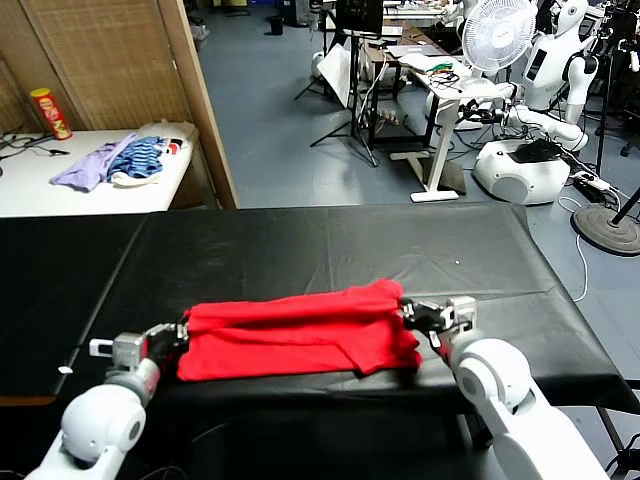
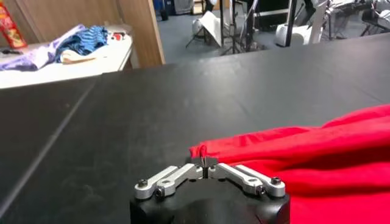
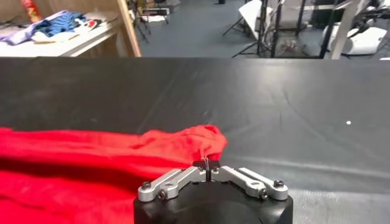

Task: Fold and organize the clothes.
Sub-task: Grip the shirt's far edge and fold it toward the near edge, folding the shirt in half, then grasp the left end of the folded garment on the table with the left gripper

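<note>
Both grippers — left gripper (image 1: 178, 334) and right gripper (image 1: 418, 314) — pinch opposite ends of the red T-shirt (image 1: 300, 333) (folded lengthwise), lying on the black table (image 1: 330, 245) near its front edge.

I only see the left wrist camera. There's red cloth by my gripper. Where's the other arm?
Observer: The left gripper sits at one end of the red T-shirt. The right gripper is at the opposite end.
Operator: Is the shirt spread out flat?
Observer: No. The head view shows it folded into a long band lying across the black table.
Operator: Is the other end tidy?
Observer: Not quite. In the right wrist view that end is bunched into a rounded lump just ahead of the right gripper.
</note>
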